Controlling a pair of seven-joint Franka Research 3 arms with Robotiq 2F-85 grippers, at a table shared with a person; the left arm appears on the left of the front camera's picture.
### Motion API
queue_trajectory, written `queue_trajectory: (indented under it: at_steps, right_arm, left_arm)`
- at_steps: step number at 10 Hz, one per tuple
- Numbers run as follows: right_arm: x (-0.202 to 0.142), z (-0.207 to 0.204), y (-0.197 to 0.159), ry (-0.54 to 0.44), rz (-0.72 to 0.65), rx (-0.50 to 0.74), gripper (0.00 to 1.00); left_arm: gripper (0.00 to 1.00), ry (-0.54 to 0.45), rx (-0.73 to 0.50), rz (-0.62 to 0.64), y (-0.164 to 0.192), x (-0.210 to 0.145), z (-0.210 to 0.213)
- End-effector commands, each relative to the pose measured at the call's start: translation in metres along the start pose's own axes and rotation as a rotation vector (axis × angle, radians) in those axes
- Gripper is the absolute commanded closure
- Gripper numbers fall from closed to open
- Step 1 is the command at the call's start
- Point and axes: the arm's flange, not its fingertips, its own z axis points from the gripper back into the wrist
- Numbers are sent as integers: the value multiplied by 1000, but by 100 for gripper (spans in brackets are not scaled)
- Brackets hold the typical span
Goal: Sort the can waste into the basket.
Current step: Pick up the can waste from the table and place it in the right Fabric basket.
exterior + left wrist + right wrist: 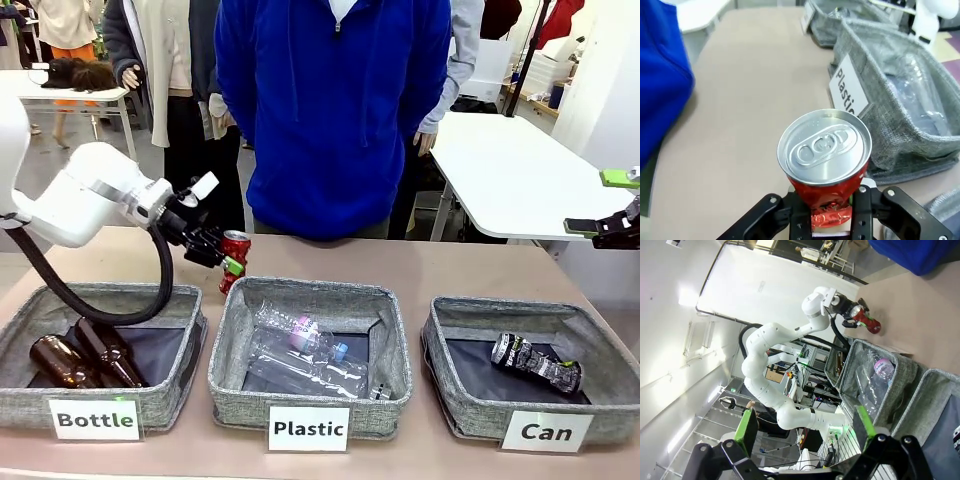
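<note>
At the far left, the "Bottle" basket [105, 345] held brown glass bottles [85, 355]. Just behind it, the left hand [228, 262] was clamped on the red can [233, 258], which tilted over the desk [480, 272] between that basket and the middle one; the left wrist view showed the can's silver top [824, 146] facing the camera. The "Plastic" basket [310, 345] in the middle held clear plastic bottles [305, 358]. Behind it stood a person in a blue top [335, 110]. The "Can" basket [535, 365] on the right held the dented black-and-silver can [535, 362]. The right hand [605, 205] hung above the desk's right edge, fingers spread wide with nothing between them.
</note>
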Motion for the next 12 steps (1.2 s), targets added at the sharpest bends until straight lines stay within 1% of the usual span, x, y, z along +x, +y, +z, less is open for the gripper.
queue_trajectory:
  at_steps: [1, 2, 3, 4, 5, 6, 7, 8, 9, 10, 11, 12]
  right_arm:
    - [-1, 3, 2, 13, 16, 4, 0]
    - [-1, 3, 2, 13, 16, 4, 0]
    - [-1, 3, 2, 13, 16, 4, 0]
    - [-1, 3, 2, 13, 16, 4, 0]
    - [-1, 3, 2, 13, 16, 4, 0]
    - [-1, 3, 2, 13, 16, 4, 0]
    - [-1, 3, 2, 13, 16, 4, 0]
    - [-1, 3, 2, 13, 16, 4, 0]
    - [-1, 3, 2, 13, 16, 4, 0]
    - [-1, 3, 2, 13, 16, 4, 0]
    - [-1, 3, 2, 13, 16, 4, 0]
    - [-1, 3, 2, 13, 16, 4, 0]
  left_arm:
    - [100, -43, 83, -83, -44, 35, 56]
    - [100, -21, 121, -46, -77, 58, 88]
    - [100, -62, 175, -79, -119, 79, 113]
    - [100, -74, 144, -90, -157, 89, 125]
    - [100, -129, 131, -36, -192, 98, 129]
    - [100, -180, 161, -15, -227, 103, 125]
    - [100, -185, 162, -34, -268, 103, 117]
    - [100, -179, 134, -57, -298, 98, 109]
    - [100, -176, 160, -90, -314, 91, 104]
    - [100, -224, 220, -58, -311, 85, 108]
    - [100, -171, 130, -57, -298, 95, 109]
    - [100, -171, 130, -57, -298, 95, 109]
